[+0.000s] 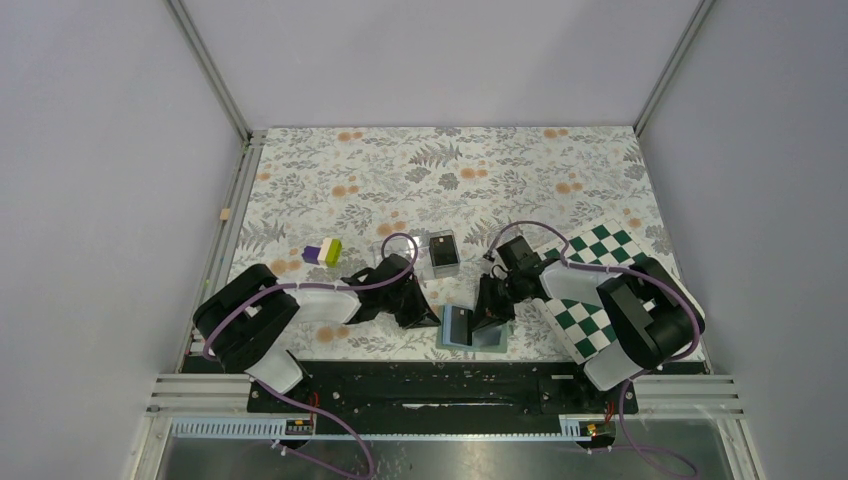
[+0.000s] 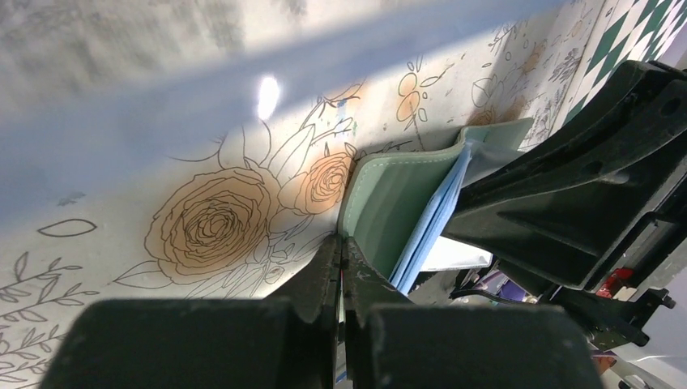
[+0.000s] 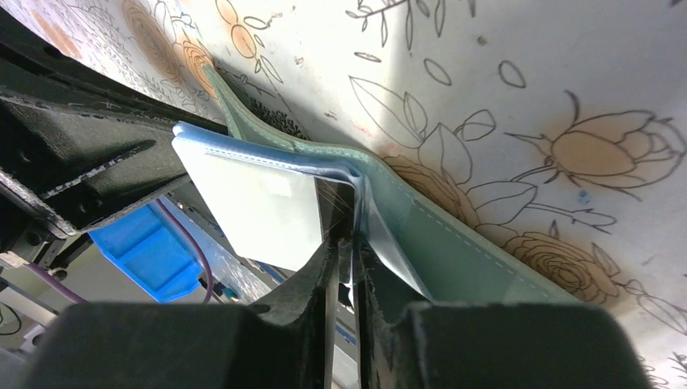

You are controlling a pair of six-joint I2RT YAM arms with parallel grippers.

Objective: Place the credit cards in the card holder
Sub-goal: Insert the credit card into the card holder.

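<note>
The sage-green card holder (image 1: 494, 341) lies open near the table's front edge, between my two grippers. Its left flap (image 2: 389, 194) stands up, and my left gripper (image 2: 341, 240) is shut on that flap's edge. A black credit card (image 1: 459, 322) stands in the pale blue pockets (image 3: 243, 194). In the right wrist view the card (image 3: 336, 207) shows as a dark sliver beside the green cover (image 3: 454, 251). My right gripper (image 3: 347, 241) is closed to a thin slit around the card's near edge. From above, the left gripper (image 1: 428, 318) and right gripper (image 1: 490, 316) flank the holder.
A clear acrylic box (image 1: 443, 253) stands just behind the holder. The green-and-white chequered board (image 1: 590, 290) lies under my right arm. A purple, white and green block (image 1: 323, 252) sits to the left. The black base rail (image 1: 430, 385) runs close in front.
</note>
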